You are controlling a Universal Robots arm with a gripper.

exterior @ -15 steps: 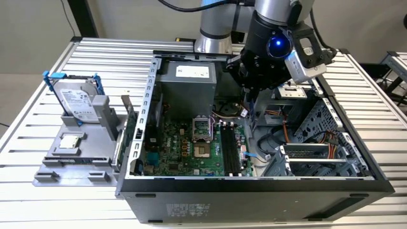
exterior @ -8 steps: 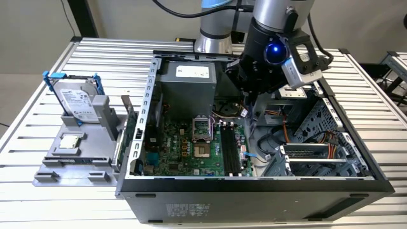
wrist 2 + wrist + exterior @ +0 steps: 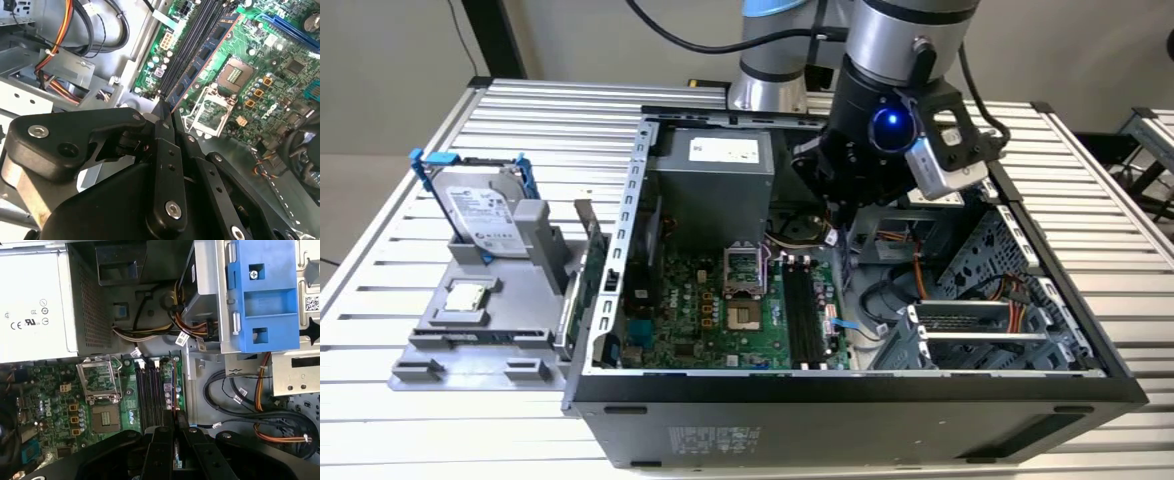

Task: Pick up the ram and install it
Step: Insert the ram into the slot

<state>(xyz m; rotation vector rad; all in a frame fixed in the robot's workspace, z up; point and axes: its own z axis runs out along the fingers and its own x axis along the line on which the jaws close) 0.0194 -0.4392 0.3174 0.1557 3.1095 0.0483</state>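
Fingers (image 3: 164, 131) of the gripper (image 3: 168, 111) were drawn narrow, pinching the near end of the ram (image 3: 202, 60). The stick hung in the air, running the same way as the black slots (image 3: 150, 390) at the motherboard's (image 3: 50, 400) edge next to the cables (image 3: 258, 390) on the case floor. It was not yet seated or resting on a slot.

The likely trouble was a crooked press. With the grip at one end, that end could sink first, jamming the stick or flexing the motherboard. A notch out of line with the slot's key would block it, and a thin board could slip between the pads.

The ram looked long, flat and thin, a dark board carrying a row of dark chips.
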